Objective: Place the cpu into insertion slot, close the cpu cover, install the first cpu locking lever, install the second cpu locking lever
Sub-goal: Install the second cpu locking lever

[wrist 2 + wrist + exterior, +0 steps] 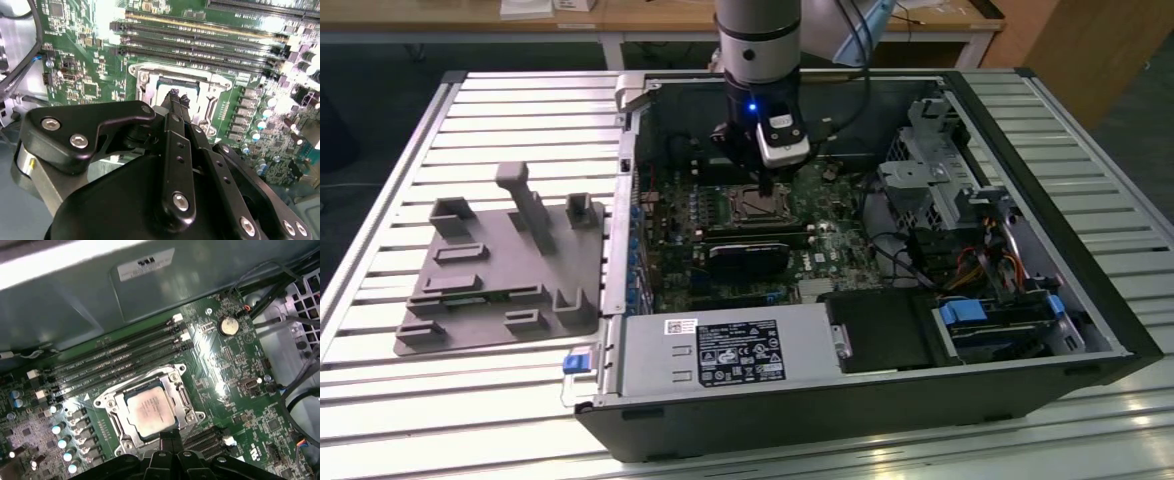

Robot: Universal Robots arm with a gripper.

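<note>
One cpu (150, 410) seated in insertion slot (116, 415), one cpu cover (182, 399) closed, gripper (174, 95) above.

Light falls from above. In the exterior view the slatted table (1121, 420) glares white at its near edge, while the case (854, 410) interior lies dim. In both wrist views the board (240, 370) carries blown-out glare patches; the gripper (175, 97) is sharp up close.
</note>
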